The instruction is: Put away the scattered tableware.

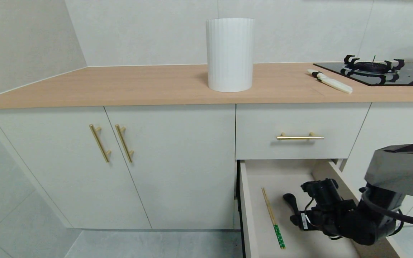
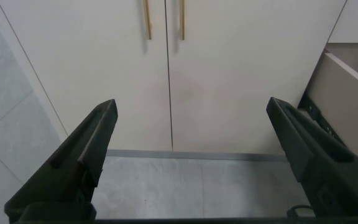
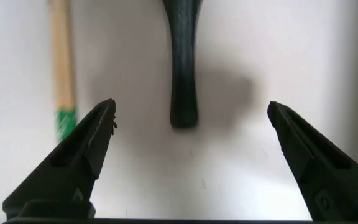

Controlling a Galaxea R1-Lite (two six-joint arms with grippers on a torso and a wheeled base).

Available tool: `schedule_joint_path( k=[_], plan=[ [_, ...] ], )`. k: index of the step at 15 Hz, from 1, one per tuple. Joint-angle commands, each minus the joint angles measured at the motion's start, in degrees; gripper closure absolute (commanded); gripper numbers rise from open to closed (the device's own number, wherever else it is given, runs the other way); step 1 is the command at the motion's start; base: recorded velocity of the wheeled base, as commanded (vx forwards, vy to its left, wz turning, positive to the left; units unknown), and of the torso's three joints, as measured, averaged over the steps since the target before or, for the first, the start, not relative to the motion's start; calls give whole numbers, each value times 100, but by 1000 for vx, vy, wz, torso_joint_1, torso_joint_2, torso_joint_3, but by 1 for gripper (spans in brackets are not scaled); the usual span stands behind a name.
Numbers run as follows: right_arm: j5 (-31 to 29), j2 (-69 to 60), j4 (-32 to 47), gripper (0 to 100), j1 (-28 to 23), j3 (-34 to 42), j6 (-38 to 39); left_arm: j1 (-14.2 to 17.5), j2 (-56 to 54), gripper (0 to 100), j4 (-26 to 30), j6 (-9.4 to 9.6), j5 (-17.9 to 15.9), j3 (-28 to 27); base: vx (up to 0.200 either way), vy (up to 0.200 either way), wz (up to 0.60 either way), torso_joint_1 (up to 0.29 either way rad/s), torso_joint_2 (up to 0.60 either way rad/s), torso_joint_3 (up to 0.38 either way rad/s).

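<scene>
Presently finding the right hand (image 3: 190, 109) low at 5 o'clock of the head view, inside the open drawer (image 1: 246, 204), fingers spread wide and gripping nothing. Seeing a black utensil (image 3: 184, 62) flat on the drawer bottom, with the handle end between the spread fingers, touching neither. Noting a pair of chopsticks (image 1: 273, 218) with green ends at 9 o'clock of that utensil, close beside but apart, also flat on the drawer bottom. Finding the left hand (image 2: 191, 106) just as wide open, empty, facing the closed cabinet doors (image 2: 166, 62). Up on the tabletop (image 1: 120, 84): a white bundle with a black band lying at 3 o'clock of a tall white ribbed container (image 1: 230, 53), well apart from it, near the stove (image 1: 371, 71).
</scene>
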Motion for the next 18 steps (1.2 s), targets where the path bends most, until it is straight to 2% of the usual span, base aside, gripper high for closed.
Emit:
schedule_joint_path(
  k=[1,5,8,13,17,18],
  plan=[
    [18,-1239,24,0,1,696,-12,0,0,0,-2,-2,0,0,0,0,0,0,0,0],
    [27,-2303,578,0,220,959,-38,0,0,0,-2,-2,0,0,0,0,0,0,0,0],
    [27,-2962,1421,0,431,898,-38,0,0,0,-2,-2,0,0,0,0,0,0,0,0],
    [27,-3850,2300,0,704,740,-38,0,0,0,-2,7,35,0,0,0,0,0,0,0],
    [18,-3946,2467,0,721,731,-47,0,0,0,-2,7,35,0,0,0,0,0,0,0],
    [9,-3946,2467,0,721,731,-56,0,0,0,-2,7,35,0,-200,0,0,2,2,-2]
  ],
)
